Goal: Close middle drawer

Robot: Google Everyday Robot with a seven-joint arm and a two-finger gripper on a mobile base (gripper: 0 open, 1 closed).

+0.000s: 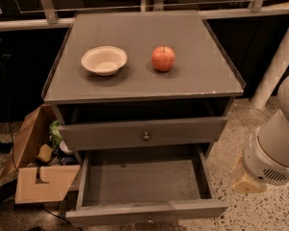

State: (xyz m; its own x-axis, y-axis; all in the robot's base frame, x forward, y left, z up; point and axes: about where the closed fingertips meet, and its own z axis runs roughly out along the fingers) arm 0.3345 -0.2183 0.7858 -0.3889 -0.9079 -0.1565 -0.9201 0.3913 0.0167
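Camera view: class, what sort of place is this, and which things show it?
Likely an indoor test or office space: a grey drawer cabinet stands on a speckled terrazzo floor, a torn cardboard box lies at its left, and the robot's gripper hangs low at its right.

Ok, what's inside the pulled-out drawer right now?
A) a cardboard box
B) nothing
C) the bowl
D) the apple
B: the middle drawer stands open with only its bare floor showing. The apple and the bowl sit on the cabinet top. The gripper hangs to the right of the drawer, apart from it.
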